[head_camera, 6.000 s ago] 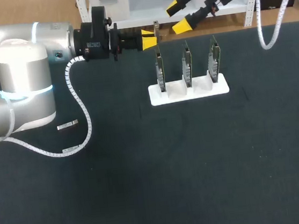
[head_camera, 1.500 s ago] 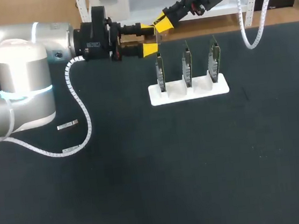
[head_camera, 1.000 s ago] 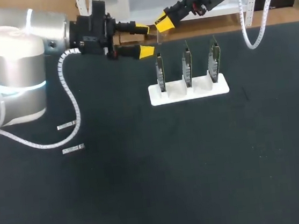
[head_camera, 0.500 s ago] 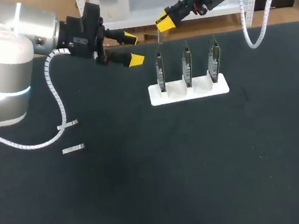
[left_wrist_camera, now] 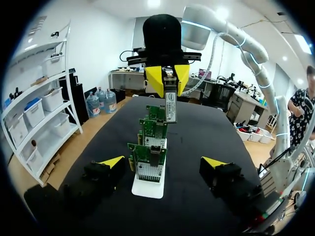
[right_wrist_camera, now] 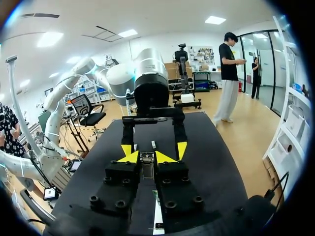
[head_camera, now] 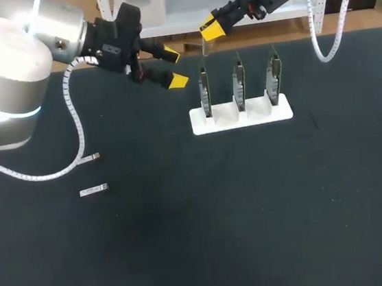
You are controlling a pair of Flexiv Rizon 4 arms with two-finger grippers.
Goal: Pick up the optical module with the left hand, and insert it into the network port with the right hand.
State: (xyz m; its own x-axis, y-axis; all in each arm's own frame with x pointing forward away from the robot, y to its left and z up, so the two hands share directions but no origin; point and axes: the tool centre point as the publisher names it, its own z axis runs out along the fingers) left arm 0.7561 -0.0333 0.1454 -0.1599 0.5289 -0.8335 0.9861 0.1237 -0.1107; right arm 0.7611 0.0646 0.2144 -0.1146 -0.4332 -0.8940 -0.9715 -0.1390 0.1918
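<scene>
From above, our right claw (head_camera: 210, 30) hangs over the far edge of the worktop (head_camera: 254, 212), clamped on the optical module (head_camera: 202, 46). The module dangles just above the leftmost board (head_camera: 204, 90) of three standing in a white rack (head_camera: 241, 116). Our left claw (head_camera: 175, 66) sits left of that board, fingers spread and holding nothing. Two spare modules (head_camera: 93, 189) lie at the near left. In the left wrist view the boards stand in a line ahead of the spread fingers, and the module (left_wrist_camera: 170, 103) hangs upright from the right claw above them. In the right wrist view the module (right_wrist_camera: 146, 160) is pinched between our own yellow tips, with the left claw (right_wrist_camera: 154, 146) facing us beyond it and a sliver of the rack beneath. We cannot make out the network port itself. We judge the insertion is the step in hand. To do it well we should square the module to the board's top edge and lower it straight and slowly. The left claw should move in, open, to steady the board.
</scene>
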